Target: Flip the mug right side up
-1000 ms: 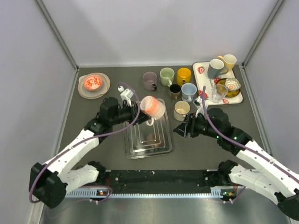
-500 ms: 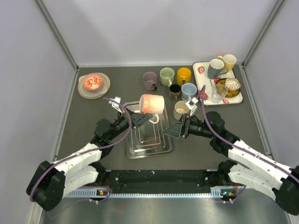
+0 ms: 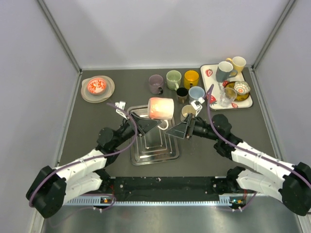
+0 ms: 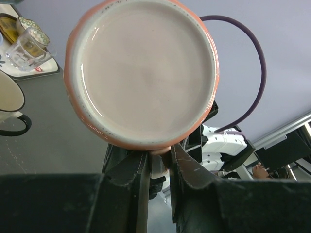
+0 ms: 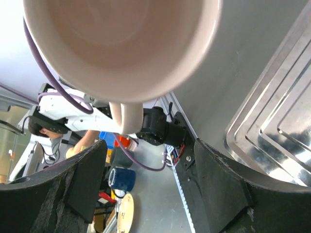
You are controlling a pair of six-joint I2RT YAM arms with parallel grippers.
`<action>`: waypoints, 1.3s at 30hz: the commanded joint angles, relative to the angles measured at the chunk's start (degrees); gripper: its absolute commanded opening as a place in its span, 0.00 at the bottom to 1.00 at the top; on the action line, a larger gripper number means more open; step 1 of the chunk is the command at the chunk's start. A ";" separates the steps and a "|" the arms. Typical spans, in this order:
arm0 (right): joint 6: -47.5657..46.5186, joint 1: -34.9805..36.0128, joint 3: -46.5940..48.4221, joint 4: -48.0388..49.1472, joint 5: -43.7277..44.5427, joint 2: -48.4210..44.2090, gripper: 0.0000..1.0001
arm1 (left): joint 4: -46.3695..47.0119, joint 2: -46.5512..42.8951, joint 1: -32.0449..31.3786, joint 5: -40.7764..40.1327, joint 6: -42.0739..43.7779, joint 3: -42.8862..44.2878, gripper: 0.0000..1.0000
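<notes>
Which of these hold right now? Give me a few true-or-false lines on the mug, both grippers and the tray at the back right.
1. The left gripper is clamped on the pink mug, holding it in the air above the metal tray. True.
2. The mug stands upright. False: it lies on its side, base toward the left arm and mouth toward the right gripper.
3. The right gripper is shut on the mug's rim. False: its jaws are open, just beside the mug and gripping nothing.
4. The white tray at the back right holds only a plate. False: a grey mug, a yellow mug and a glass are among the things on it.
</notes>
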 commanded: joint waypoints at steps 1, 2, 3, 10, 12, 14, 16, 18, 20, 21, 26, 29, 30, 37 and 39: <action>0.79 0.78 4.09 6.04 -0.84 1.62 0.72 | 8.85 -0.62 -1.19 -0.05 0.55 2.88 0.00; 0.88 0.78 4.44 6.74 -1.01 1.80 0.72 | 8.76 -0.62 -1.54 -0.05 0.72 3.05 0.00; 1.31 0.78 4.62 6.92 -1.10 2.41 0.72 | 8.59 -0.53 -1.63 0.12 0.72 3.14 0.00; 2.02 0.78 6.03 8.95 -1.36 4.08 0.68 | 7.44 0.09 -3.22 0.74 1.60 3.93 0.00; 2.46 0.78 6.38 9.65 -1.54 4.43 0.66 | 7.53 0.26 -3.74 1.00 1.69 4.11 0.00; 2.72 0.78 6.64 10.35 -1.80 5.05 0.62 | 7.53 0.79 -4.27 1.09 1.60 4.20 0.00; 3.25 0.78 6.82 11.23 -2.07 5.40 0.57 | 7.71 1.05 -4.53 1.18 1.60 4.28 0.00; 3.77 0.78 6.91 11.93 -2.33 5.93 0.52 | 7.79 1.32 -4.97 1.18 1.60 4.37 0.00; 3.69 0.86 6.91 12.29 -2.33 6.11 0.45 | 7.88 1.58 -5.32 1.27 1.60 4.46 0.00; 3.78 0.78 6.91 12.29 -2.24 6.11 0.43 | 7.88 1.67 -5.33 1.27 1.60 4.46 0.00; 4.22 0.86 6.82 13.51 -1.28 5.93 0.28 | 8.06 2.46 -6.29 1.62 1.51 4.55 0.00; 4.48 0.78 6.91 13.78 -0.05 5.58 0.16 | 8.06 2.64 -6.64 1.71 1.60 4.37 0.00; 4.39 0.78 6.91 13.78 0.39 5.06 0.12 | 7.97 2.72 -6.65 1.79 1.60 4.29 0.00; -0.78 0.86 8.13 4.56 4.96 0.49 0.00 | 4.46 0.35 -6.73 1.80 4.32 3.76 0.12; -2.46 0.78 8.40 1.41 5.58 -0.57 0.00 | 2.61 -0.87 -6.73 1.01 5.11 3.67 0.22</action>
